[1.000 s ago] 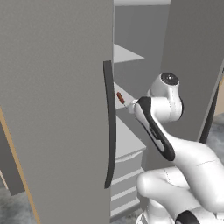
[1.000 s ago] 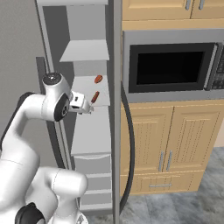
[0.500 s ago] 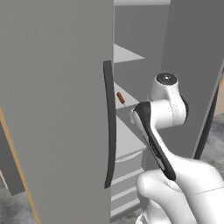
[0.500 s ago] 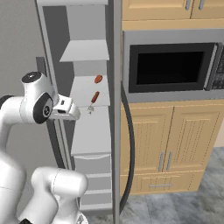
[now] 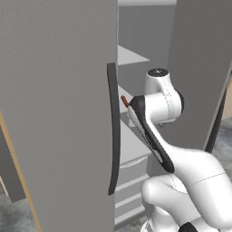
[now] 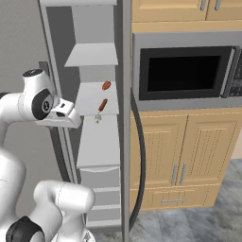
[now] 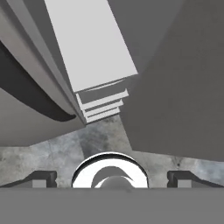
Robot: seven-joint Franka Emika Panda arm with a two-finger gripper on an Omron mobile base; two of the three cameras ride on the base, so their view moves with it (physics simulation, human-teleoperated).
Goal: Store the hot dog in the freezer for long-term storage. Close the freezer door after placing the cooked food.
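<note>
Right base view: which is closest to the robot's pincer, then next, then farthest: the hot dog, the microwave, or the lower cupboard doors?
1. The hot dog, on the freezer shelf just right of the pincer.
2. The microwave, farther right, past the freezer's edge.
3. The lower cupboard doors, down and to the right, below the microwave.
</note>
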